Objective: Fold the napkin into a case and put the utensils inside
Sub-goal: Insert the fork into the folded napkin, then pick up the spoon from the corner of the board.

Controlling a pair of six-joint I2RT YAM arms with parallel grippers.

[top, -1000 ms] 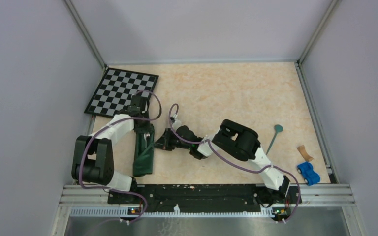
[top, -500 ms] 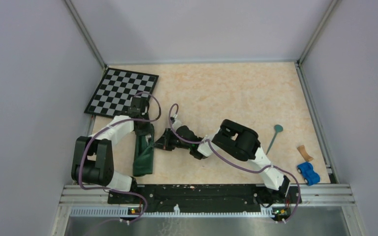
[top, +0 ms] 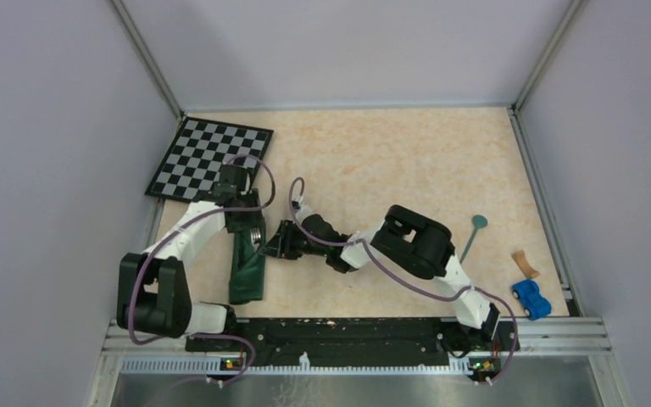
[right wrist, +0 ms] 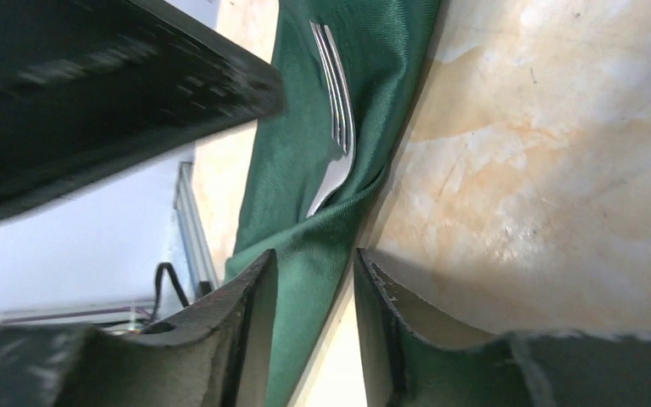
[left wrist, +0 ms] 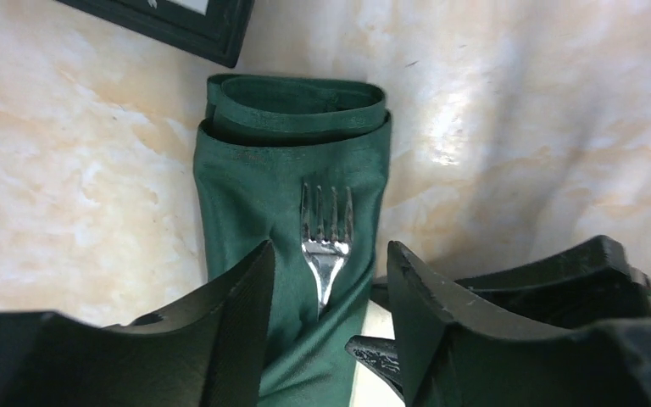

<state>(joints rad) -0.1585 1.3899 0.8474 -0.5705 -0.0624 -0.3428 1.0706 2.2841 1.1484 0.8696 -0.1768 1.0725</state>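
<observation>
The slim silver metal fork (left wrist: pixel 326 233) is seated handle-first in the long narrow dark green cloth case (left wrist: pixel 254 186), straddled by the narrowly parted, empty left gripper (left wrist: pixel 329 254) and right gripper (right wrist: pixel 314 254), both opening, the left one lifting away.

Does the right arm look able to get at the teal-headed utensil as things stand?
Probably yes: the teal-headed utensil lies uncovered on the arm's own side, apart from the blue toy car.
</observation>
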